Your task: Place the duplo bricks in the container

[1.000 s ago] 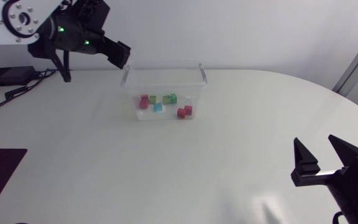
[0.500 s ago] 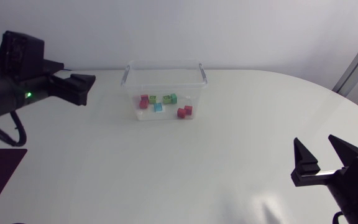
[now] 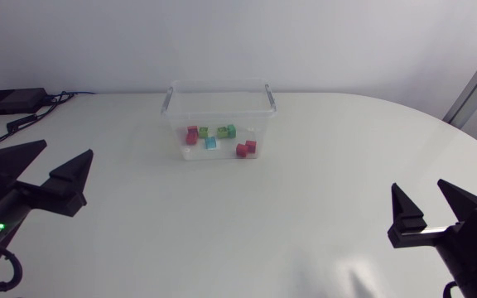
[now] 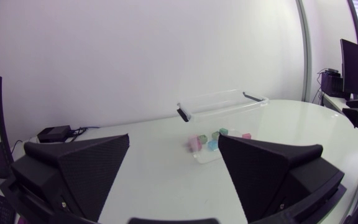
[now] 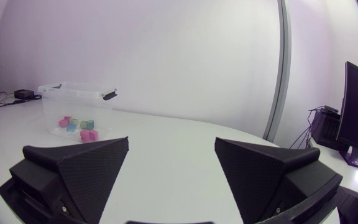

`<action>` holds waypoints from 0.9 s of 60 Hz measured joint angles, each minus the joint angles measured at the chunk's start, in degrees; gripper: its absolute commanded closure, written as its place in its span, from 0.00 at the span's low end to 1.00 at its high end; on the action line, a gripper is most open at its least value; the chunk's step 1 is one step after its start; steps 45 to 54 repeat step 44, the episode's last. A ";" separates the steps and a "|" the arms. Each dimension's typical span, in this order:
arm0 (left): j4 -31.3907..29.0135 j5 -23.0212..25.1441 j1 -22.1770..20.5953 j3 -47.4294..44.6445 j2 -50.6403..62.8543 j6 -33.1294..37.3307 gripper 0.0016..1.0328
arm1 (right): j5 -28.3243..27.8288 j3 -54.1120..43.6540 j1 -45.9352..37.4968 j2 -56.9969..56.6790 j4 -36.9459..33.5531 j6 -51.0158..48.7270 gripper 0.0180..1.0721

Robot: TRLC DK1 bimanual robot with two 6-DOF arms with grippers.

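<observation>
While both arms sit low at the near side edges of the white table (image 3: 222, 223), the left gripper (image 3: 66, 149) lies near left and the right gripper (image 3: 419, 185) near right, each pointing toward the far side with its wedge fingers spread wide apart. The clear container (image 3: 172, 112) stands far centre, well apart from both. Inside lie the duplo bricks (image 3: 211, 142): red, green and blue, perhaps seven, the count uncertain through the plastic wall. A black box (image 3: 11, 100) sits far left.

Red, green and blue bricks (image 3: 245, 149) in a clear container (image 3: 219, 115).
</observation>
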 measured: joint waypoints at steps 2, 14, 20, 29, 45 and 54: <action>0.02 0.11 0.42 -0.81 -1.01 -0.33 0.03 | 0.00 0.00 0.00 0.00 0.00 0.17 0.05; 0.02 0.52 2.82 -5.77 -7.34 -2.05 0.03 | 0.02 0.00 0.00 0.00 0.02 1.31 0.05; 0.00 0.55 4.02 -8.48 -10.40 -2.80 0.03 | 0.07 0.00 0.00 0.00 0.02 1.92 0.05; 0.00 0.76 5.77 -12.07 -14.99 -4.07 0.03 | 0.20 0.00 0.00 0.00 0.00 3.17 0.05; 0.00 0.85 8.17 -17.38 -21.16 -5.57 0.03 | 0.22 0.00 0.00 0.00 0.02 4.48 0.05; 0.00 0.85 8.17 -17.38 -21.16 -5.57 0.03 | 0.22 0.00 0.00 0.00 0.02 4.48 0.05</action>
